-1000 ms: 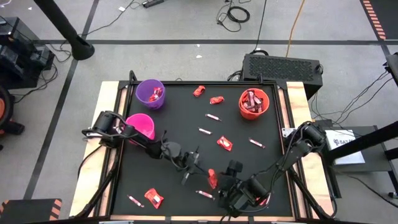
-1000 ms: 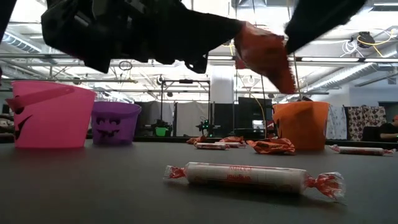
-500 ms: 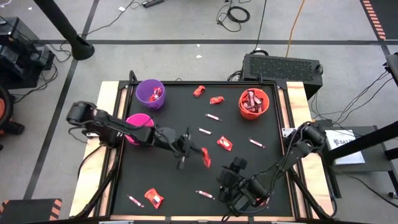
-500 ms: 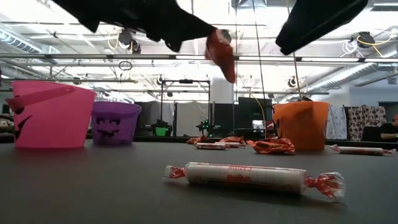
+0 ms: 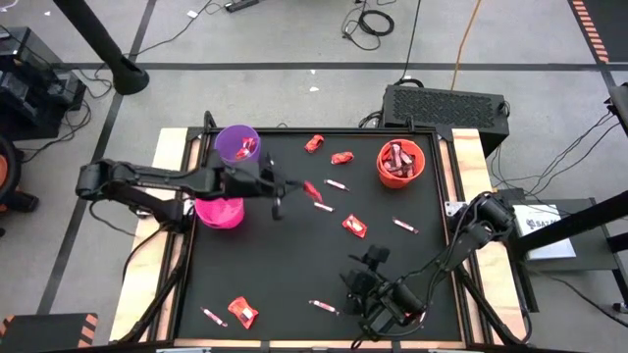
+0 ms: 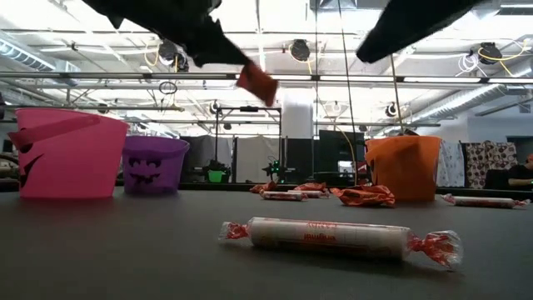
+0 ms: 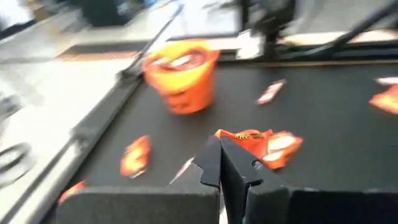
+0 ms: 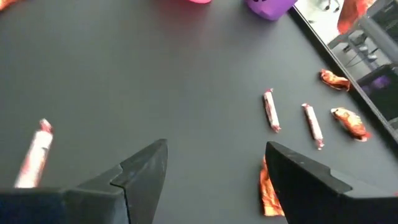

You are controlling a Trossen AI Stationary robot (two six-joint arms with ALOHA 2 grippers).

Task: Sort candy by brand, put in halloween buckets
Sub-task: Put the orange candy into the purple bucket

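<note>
from above, the sorting is partly done: the orange bucket (image 5: 400, 163) in the upper right of the frame holds several dark bars, the purple bucket (image 5: 237, 146) in the upper left holds a couple of sweets, and i cannot tell what is in the pink bucket (image 5: 220, 209) below it; about ten loose candies (image 5: 353, 226) still lie over the black table (image 5: 285, 284). my left gripper (image 5: 294, 192) sits just right of the pink bucket, pinched tight on a red packet (image 5: 312, 190); my right gripper (image 5: 365, 290) waits at lower centre. from table height, that packet (image 6: 257, 82) hangs high at upper centre, a wrapped stick (image 6: 333, 234) lying in front. past my left fingers (image 7: 224, 165), clamped together, the packet (image 7: 264, 143) sticks out. my right fingers (image 8: 146, 165) stand spread wide, holding nothing.
</note>
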